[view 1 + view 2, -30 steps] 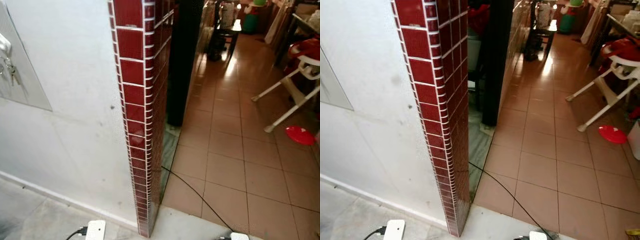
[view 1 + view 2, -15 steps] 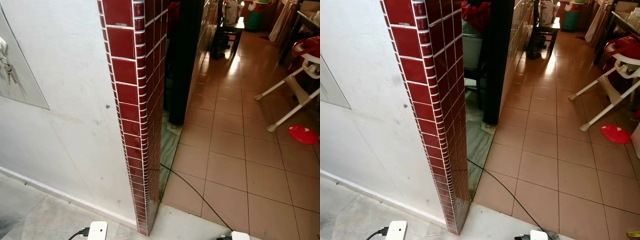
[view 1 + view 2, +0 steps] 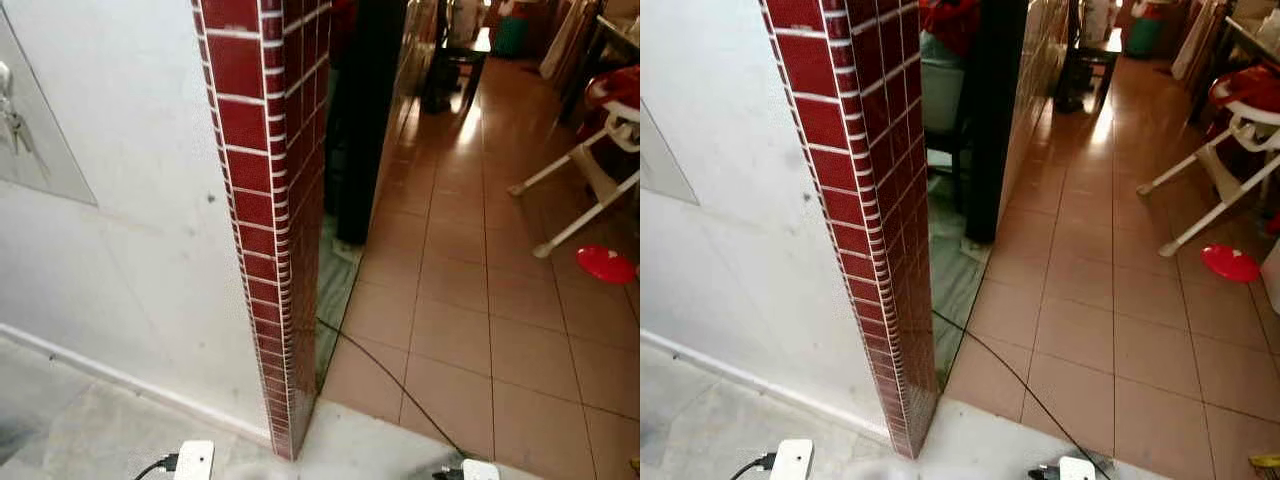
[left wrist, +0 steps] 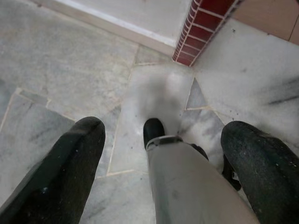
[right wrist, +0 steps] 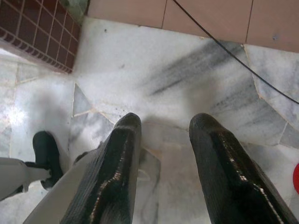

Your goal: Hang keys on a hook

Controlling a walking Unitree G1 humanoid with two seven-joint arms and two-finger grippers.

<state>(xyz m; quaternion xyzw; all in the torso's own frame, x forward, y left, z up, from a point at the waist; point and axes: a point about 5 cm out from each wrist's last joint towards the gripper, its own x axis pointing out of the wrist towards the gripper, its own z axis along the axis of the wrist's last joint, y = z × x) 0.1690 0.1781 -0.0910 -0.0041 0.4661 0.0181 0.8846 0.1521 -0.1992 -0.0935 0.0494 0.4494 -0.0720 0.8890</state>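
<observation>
Both arms point down at a slant, wrists aimed at the marble floor (image 4: 56, 70). The left gripper (image 4: 163, 163) has its fingers spread wide and empty, above the robot's own leg and foot (image 4: 153, 130). The right gripper (image 5: 163, 140) is parted more narrowly, also empty, near a black cable (image 5: 224, 51). The keys (image 3: 14, 128) hang from a hook (image 3: 5, 80) on a grey panel at the wall's left edge, well left of the red tiled pillar (image 3: 262, 200)

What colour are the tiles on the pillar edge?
Dark red tiles with white grout, clearest in the left eye view.
</observation>
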